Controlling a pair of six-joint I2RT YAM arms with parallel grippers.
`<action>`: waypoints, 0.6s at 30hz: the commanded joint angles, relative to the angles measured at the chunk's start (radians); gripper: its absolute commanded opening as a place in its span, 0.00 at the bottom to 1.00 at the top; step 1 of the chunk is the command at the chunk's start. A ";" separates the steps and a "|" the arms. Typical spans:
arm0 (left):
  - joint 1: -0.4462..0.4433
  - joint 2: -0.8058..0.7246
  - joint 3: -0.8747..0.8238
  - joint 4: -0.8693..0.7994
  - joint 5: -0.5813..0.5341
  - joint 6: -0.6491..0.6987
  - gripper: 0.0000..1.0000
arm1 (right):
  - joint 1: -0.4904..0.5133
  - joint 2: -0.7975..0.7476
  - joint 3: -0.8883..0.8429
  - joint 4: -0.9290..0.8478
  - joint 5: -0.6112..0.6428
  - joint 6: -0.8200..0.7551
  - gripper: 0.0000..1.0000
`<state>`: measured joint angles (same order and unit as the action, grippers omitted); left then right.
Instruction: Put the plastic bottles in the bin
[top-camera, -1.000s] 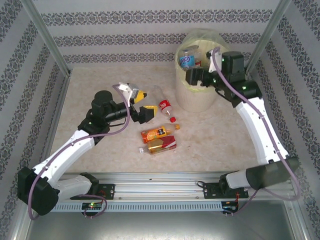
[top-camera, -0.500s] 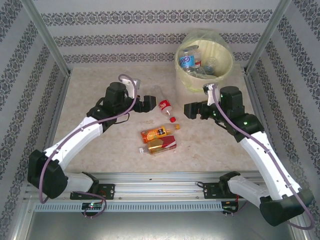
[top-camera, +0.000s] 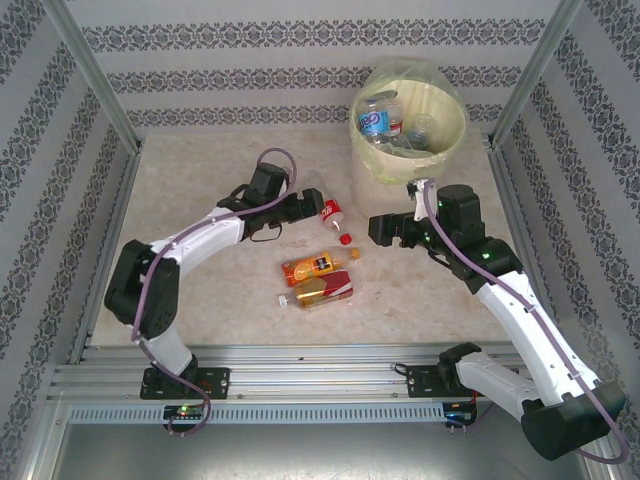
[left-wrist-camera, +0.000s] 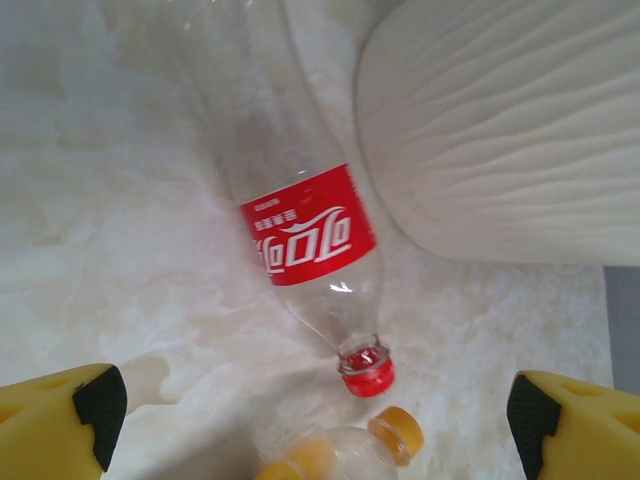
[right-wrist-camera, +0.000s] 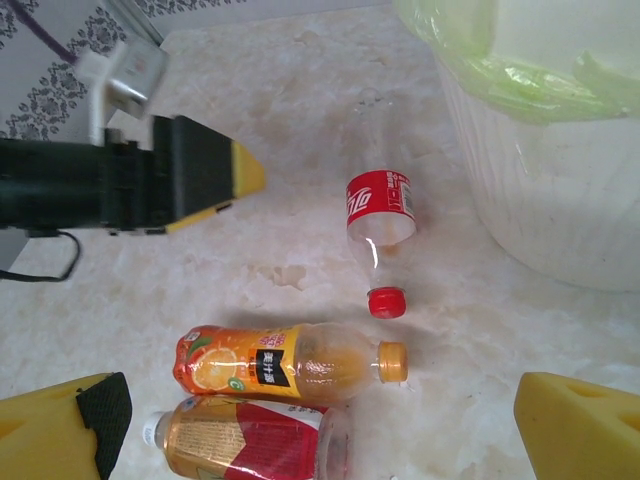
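Note:
Three plastic bottles lie on the table. A clear one with a red label (top-camera: 328, 210) and red cap (left-wrist-camera: 365, 368) rests just left of the bin (top-camera: 410, 130). In front of it are an orange juice bottle (top-camera: 320, 266) and a red-and-gold labelled bottle (top-camera: 318, 291). More bottles (top-camera: 378, 120) lie inside the bin. My left gripper (top-camera: 306, 210) hovers open at the red-label bottle (left-wrist-camera: 305, 230), touching nothing. My right gripper (top-camera: 374, 228) stands open right of the bottles, facing the orange bottle (right-wrist-camera: 280, 362) and the red-and-gold bottle (right-wrist-camera: 250, 440), with nothing between its fingers.
The ribbed bin wall (left-wrist-camera: 500, 130) stands close to the red-label bottle's right side. Patterned enclosure walls (top-camera: 60, 200) and metal posts (top-camera: 95, 75) ring the marble-look table (top-camera: 200, 290). An aluminium rail (top-camera: 320, 360) runs along the near edge.
My right gripper came down from over the bin but is still well above the table, right of the bottles. My left arm reached right to the red-label bottle. The bottles have not moved.

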<state>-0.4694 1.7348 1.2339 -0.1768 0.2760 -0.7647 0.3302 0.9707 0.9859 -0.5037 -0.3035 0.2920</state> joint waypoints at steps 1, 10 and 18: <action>0.001 0.066 0.057 0.037 0.014 -0.106 0.99 | 0.009 -0.018 -0.016 0.034 0.015 0.018 0.98; -0.005 0.222 0.116 0.132 0.078 -0.149 1.00 | 0.007 -0.024 -0.016 0.022 0.025 0.016 0.98; -0.008 0.320 0.155 0.204 0.116 -0.196 1.00 | 0.003 -0.023 -0.012 0.023 0.049 0.018 0.98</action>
<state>-0.4706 2.0274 1.3560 -0.0338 0.3611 -0.9253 0.3302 0.9611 0.9783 -0.4957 -0.2764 0.2935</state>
